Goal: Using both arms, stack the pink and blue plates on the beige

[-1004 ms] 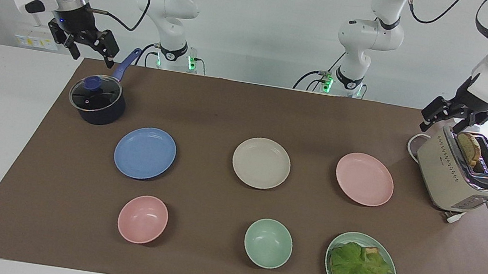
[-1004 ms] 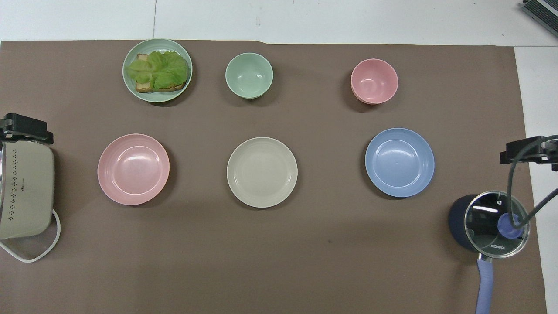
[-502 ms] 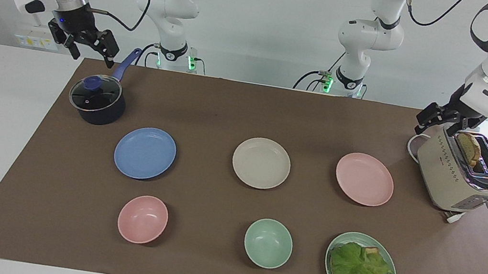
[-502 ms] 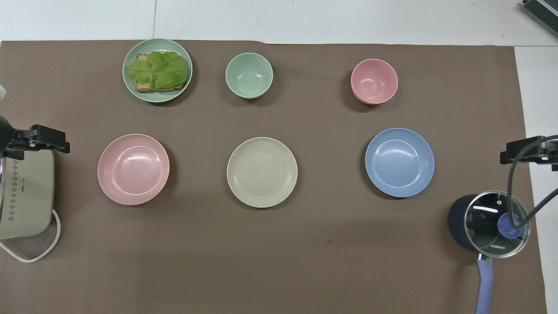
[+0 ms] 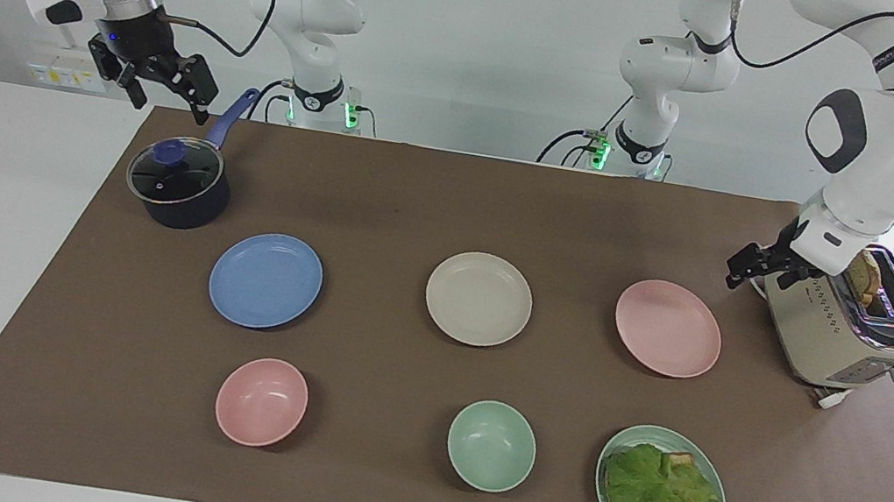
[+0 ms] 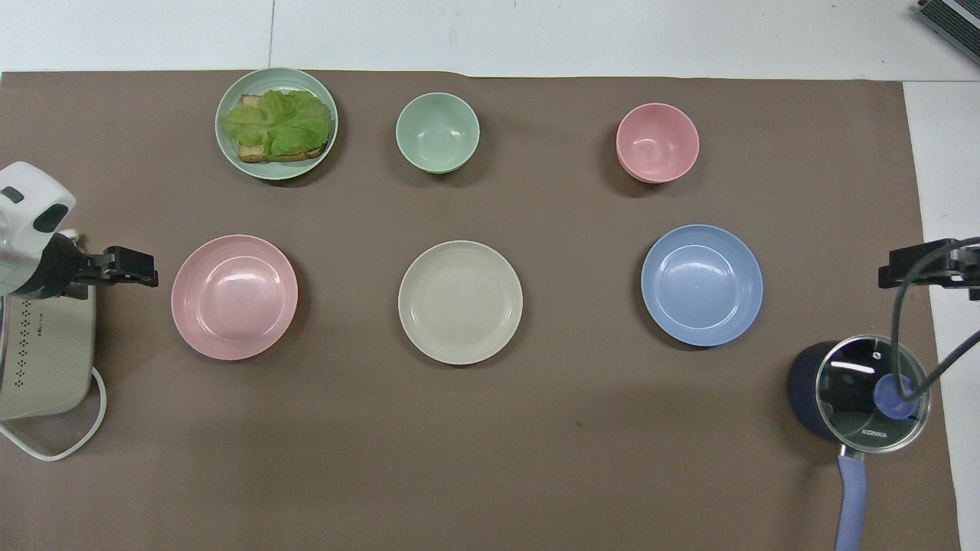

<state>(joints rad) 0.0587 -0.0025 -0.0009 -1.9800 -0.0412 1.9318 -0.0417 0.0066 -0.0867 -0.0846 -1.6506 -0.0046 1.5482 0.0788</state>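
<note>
The left gripper [image 5: 741,268], jaws spread and empty, hung beside the toaster [image 5: 842,332] near the pink plate [image 5: 668,328]. The beige plate [image 5: 479,298] sat mid-mat, the blue plate [image 5: 265,280] near the saucepan [image 5: 178,184] (lidded). The right gripper [image 5: 158,79] waited above it, jaws apart.

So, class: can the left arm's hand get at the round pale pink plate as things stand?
Probably yes: the left hand hangs open beside the cream toaster, close to the round pale pink plate, and nothing stands between them.
</note>
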